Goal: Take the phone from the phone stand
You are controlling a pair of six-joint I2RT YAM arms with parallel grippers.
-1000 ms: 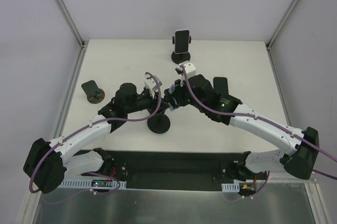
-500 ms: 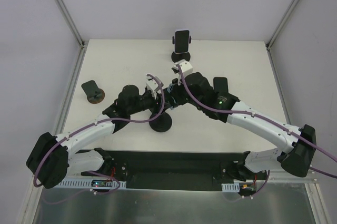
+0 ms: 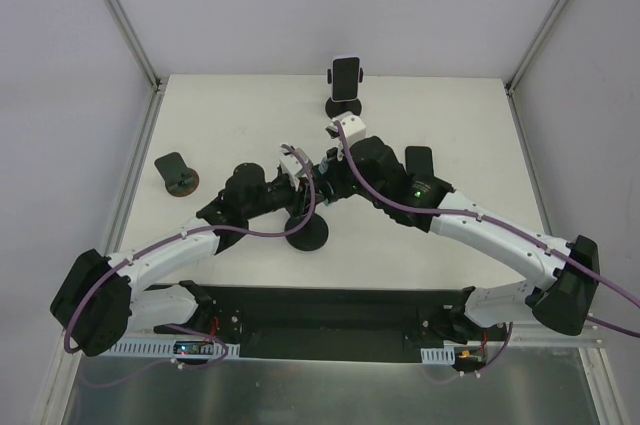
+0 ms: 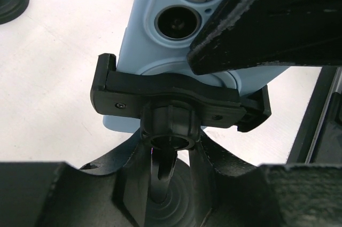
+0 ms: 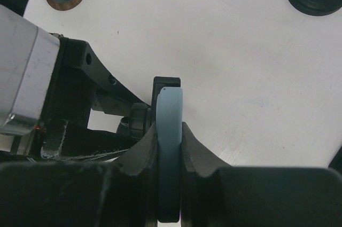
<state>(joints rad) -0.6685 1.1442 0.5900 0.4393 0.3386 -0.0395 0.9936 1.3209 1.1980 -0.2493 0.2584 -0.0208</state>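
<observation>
Both arms reach in and meet over the phone stand (image 3: 305,235), mid-table toward the near edge; the top view hides the grip. Right wrist: right gripper (image 5: 170,136) clamped on the pale-blue phone (image 5: 170,107), seen edge-on. Left wrist: phone seated in the stand's cradle, left gripper (image 4: 162,187) straddling the neck, contact unclear.

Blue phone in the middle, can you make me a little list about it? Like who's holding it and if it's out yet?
phone: light blue, camera lenses facing the left wrist camera
phone stand: black, its clamp grips the phone's sides
right gripper: pinching the phone's edge
left gripper: part open, straddling the phone stand's neck, below the clamp
out yet: no, seated in the clamp
also there: second stand at the far edge, holding a dark-screened phone; small brown-based stand on the left
</observation>
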